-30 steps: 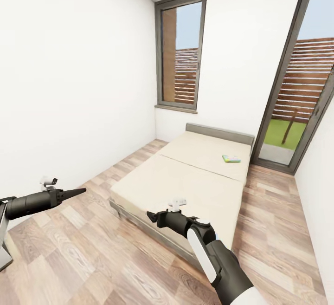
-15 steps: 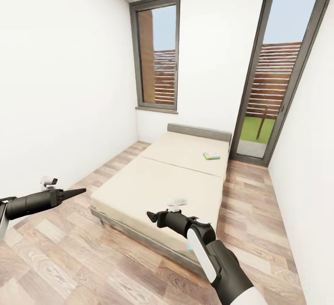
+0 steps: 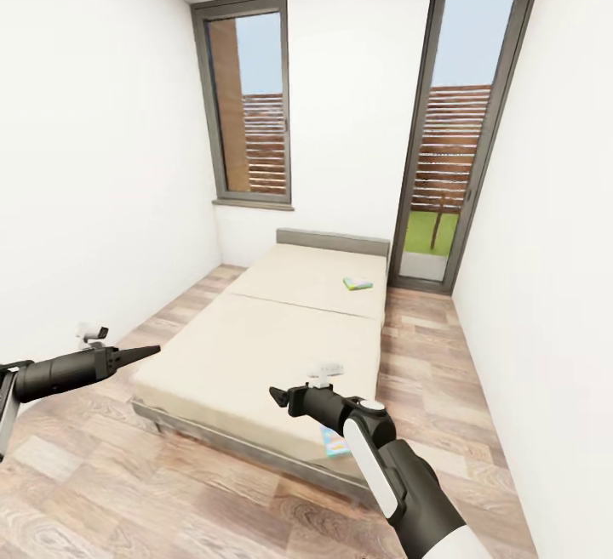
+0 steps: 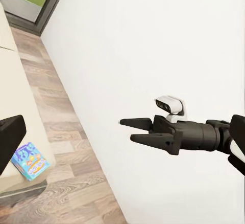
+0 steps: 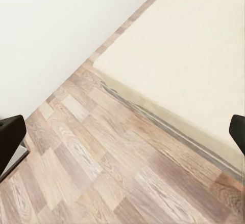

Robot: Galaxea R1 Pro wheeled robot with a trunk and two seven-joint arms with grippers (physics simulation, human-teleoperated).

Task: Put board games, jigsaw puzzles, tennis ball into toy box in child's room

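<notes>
The bed (image 3: 255,346) with its beige mattress fills the middle of the head view. A green-edged board game (image 3: 358,283) lies on it near the grey headboard. A blue board game (image 3: 335,442) rests at the bed's near right corner, partly behind my right arm; the left wrist view shows the same blue board game (image 4: 30,161). My left gripper (image 3: 149,350) hovers over the floor left of the bed, open and empty. Above the bed's near edge my right gripper (image 3: 274,393) is open with nothing in it, its two fingers (image 4: 133,122) apart. The table, toy box, puzzles and ball are out of view.
White walls close in on both sides. A tall grey-framed window (image 3: 247,99) and a glass door (image 3: 447,125) stand behind the bed. Wood-plank floor (image 3: 111,465) runs along the bed's left side, and a wider strip of floor (image 3: 426,346) lies on its right.
The camera has swung, so the bed and windows sit further left in the picture. The blue board game has come into sight at the bed's near corner. Both arms hold the same pose.
</notes>
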